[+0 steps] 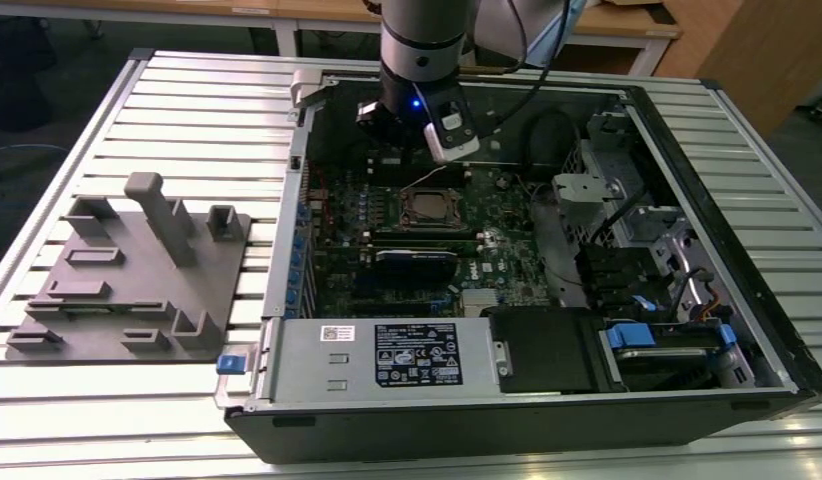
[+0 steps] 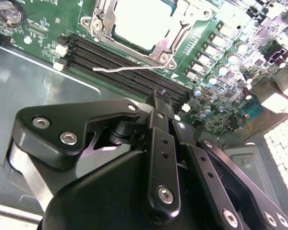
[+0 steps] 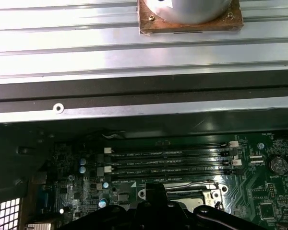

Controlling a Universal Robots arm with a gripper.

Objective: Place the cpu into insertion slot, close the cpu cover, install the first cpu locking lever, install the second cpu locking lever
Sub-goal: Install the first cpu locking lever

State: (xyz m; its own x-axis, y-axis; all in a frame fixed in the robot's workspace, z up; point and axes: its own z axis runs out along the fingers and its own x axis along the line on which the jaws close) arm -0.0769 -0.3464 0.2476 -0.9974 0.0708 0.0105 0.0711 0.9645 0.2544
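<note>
The cpu (image 2: 137, 19) lies in the insertion slot (image 1: 431, 207), its pale silver top showing through the cut-out of the cpu cover (image 2: 169, 44), which lies flat over it. One thin wire locking lever (image 2: 129, 70) stands free beside the socket, over the long black memory slots. My gripper (image 2: 162, 101) hangs above those slots, a short way from the socket, with its fingers shut and nothing between them. In the first wrist view the gripper (image 3: 156, 190) sits just in front of the insertion slot (image 3: 187, 194). In the exterior view the gripper (image 1: 400, 140) is above the board's far end.
The green motherboard (image 1: 344, 270) lies inside an open computer case (image 1: 731, 200) on a ribbed metal table (image 1: 184, 110). A grey fixture block (image 1: 131, 280) stands at the exterior view's left. Cables and drive bays (image 1: 651, 260) crowd the case's right side; a power supply (image 1: 371, 355) sits in front.
</note>
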